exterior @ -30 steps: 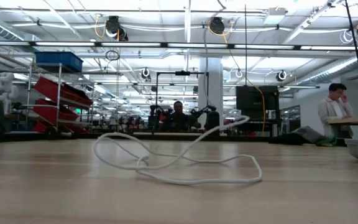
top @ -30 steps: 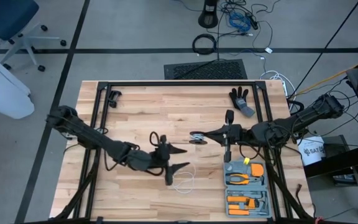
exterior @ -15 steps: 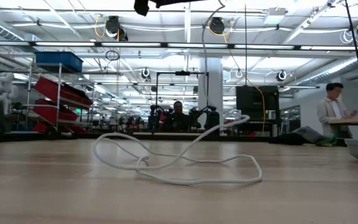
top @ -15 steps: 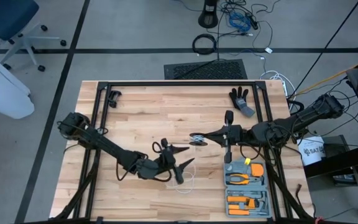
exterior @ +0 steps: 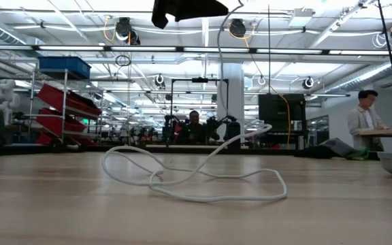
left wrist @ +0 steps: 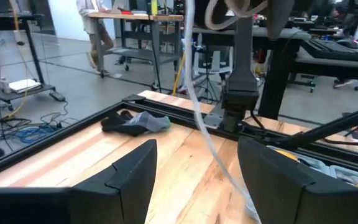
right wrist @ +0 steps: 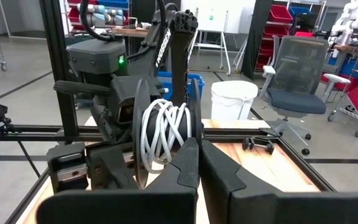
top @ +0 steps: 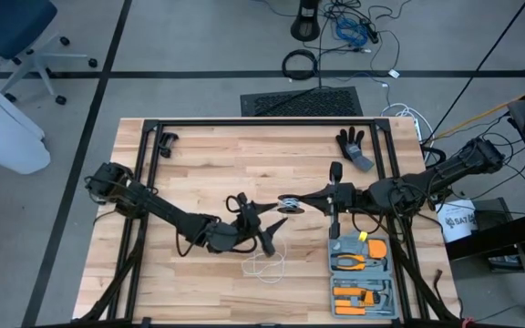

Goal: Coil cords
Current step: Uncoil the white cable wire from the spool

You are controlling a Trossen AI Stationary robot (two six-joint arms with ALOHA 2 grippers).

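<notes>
The black reel point(right wrist: 166, 134), with white cord wound on it, hangs above the table's middle in my shut right gripper point(right wrist: 199, 149), also seen from above point(top: 290, 200). From the reel a strand of white cord point(exterior: 221, 75) drops to loose loops point(exterior: 196, 180) lying on the wood point(top: 267, 264). My left gripper point(top: 276, 233) is open beside the reel. In its wrist view the strand point(left wrist: 197, 118) runs between its two fingers point(left wrist: 135, 180) and touches neither. The dark shape at the top of the low view is that gripper point(exterior: 186, 10). My right gripper pinches the rim of one of the reel's black side discs point(right wrist: 194, 127) between its two fingers. The fingers come in level from the table's right. The reel is lifted clear and stands on edge, and the cord falls slack from it to the table.
An open tool case point(top: 361, 269) with orange-handled pliers lies at the near right. A black glove point(top: 354, 148) lies at the far right and a small black clip point(top: 165, 141) at the far left. Black frame rails point(top: 244, 123) border the table.
My left gripper has gone down and toward the table's far side, turning as it went, up to the strand hanging from the reel. It has stayed open. My right gripper, the reel and the loops on the table have kept still.
</notes>
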